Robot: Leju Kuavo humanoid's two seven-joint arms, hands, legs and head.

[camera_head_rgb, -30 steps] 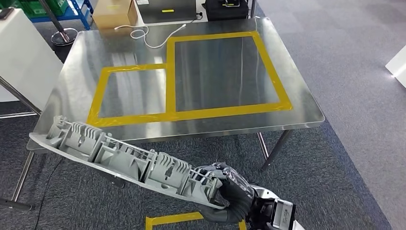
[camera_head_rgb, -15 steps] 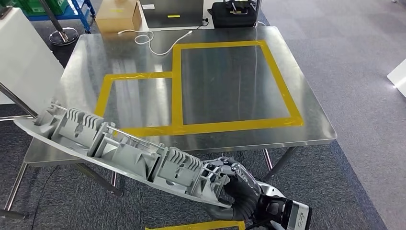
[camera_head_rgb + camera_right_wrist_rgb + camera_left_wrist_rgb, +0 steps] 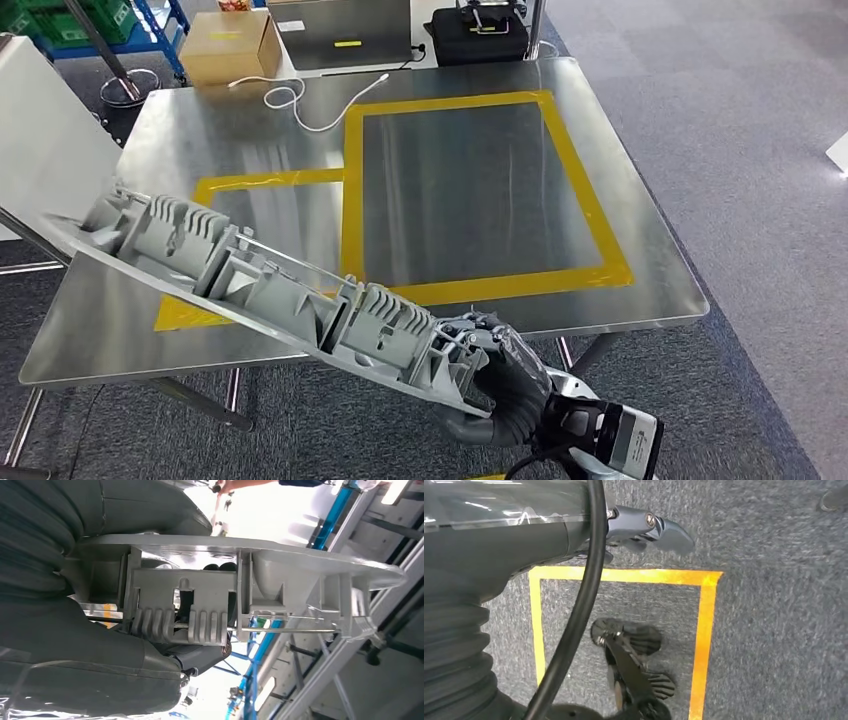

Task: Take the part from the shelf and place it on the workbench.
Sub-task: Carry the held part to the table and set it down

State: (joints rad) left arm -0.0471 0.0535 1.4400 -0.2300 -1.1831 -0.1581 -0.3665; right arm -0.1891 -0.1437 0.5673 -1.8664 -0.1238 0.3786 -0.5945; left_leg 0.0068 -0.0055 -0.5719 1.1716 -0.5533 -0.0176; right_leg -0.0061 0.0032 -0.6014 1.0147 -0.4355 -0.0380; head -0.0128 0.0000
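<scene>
Shifted since half a second ago: the whole head view, with the worktop now reaching under the part's far end. Head view: right hand, fingers clamped on the near end of the long grey ribbed part, which extends away from them, tilted, above the worktop's yellow tape. Left wrist view: left hand over grey carpet; finger state cannot be told. Right wrist view: dark fingers wrapped through the part's ribs.
</scene>
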